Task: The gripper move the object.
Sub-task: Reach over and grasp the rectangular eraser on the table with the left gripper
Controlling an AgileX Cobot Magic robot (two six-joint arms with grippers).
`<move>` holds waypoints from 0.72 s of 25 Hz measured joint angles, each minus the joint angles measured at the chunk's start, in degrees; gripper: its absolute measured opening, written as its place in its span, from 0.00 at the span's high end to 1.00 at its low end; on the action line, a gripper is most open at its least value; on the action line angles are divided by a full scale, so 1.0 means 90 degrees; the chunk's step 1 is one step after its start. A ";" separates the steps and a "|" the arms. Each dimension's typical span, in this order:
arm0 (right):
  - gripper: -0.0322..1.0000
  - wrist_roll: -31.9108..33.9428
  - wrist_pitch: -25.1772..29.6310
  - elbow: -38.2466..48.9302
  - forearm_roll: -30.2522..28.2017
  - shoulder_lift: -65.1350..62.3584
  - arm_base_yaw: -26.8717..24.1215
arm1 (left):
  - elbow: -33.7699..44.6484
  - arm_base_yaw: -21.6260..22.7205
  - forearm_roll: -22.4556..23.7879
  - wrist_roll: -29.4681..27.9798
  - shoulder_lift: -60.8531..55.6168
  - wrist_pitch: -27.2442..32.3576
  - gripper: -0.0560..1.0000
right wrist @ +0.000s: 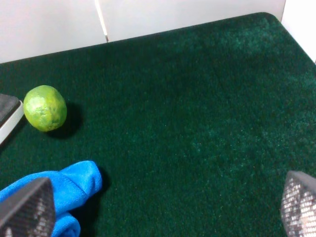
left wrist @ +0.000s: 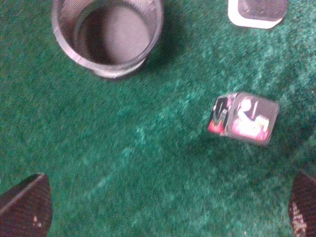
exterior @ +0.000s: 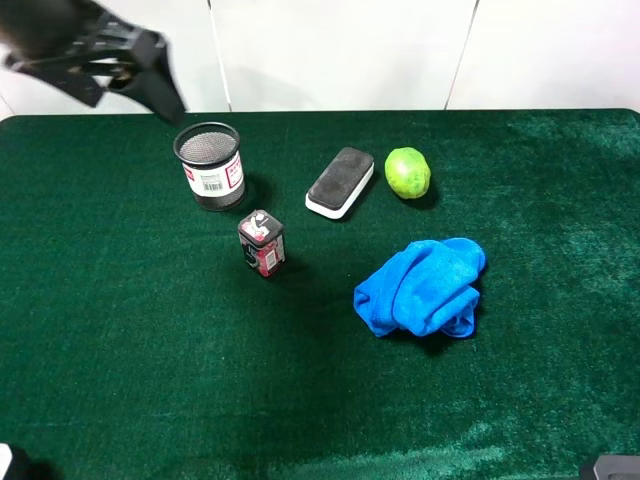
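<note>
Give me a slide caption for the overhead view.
Left gripper hovers by the mesh cup; board eraser, can, green fruit, blue cloth on green felt.

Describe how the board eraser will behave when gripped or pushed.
The board eraser looks rigid; its white plastic base should hold shape. Lying flat and low, it would likely slide, not tip. Its felt top may compress slightly.

The high camera looked down over the whole worktop [exterior: 120, 380]. The left wrist camera hung close above the cup [left wrist: 107, 34] and can [left wrist: 244, 118] toward ten o'clock; the right wrist one faced two o'clock past the lime [right wrist: 45, 108] and cloth [right wrist: 74, 185]. Both caught an edge of the eraser [left wrist: 256, 12].
</note>
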 joint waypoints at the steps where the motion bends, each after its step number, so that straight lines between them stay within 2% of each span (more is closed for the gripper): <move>1: 0.30 0.0000 0.0000 0.0000 0.0000 0.0000 0.0000 | -0.0152 -0.0128 0.0067 -0.0067 0.0179 0.0000 0.03; 9: 0.30 0.0000 0.0000 0.0000 0.0000 0.0000 0.0000 | -0.1323 -0.0903 0.0316 -0.0367 0.1559 -0.0006 0.03; 18: 0.30 0.0000 0.0000 0.0000 0.0000 0.0000 0.0000 | -0.2604 -0.1453 0.0361 -0.0403 0.2984 -0.0006 0.04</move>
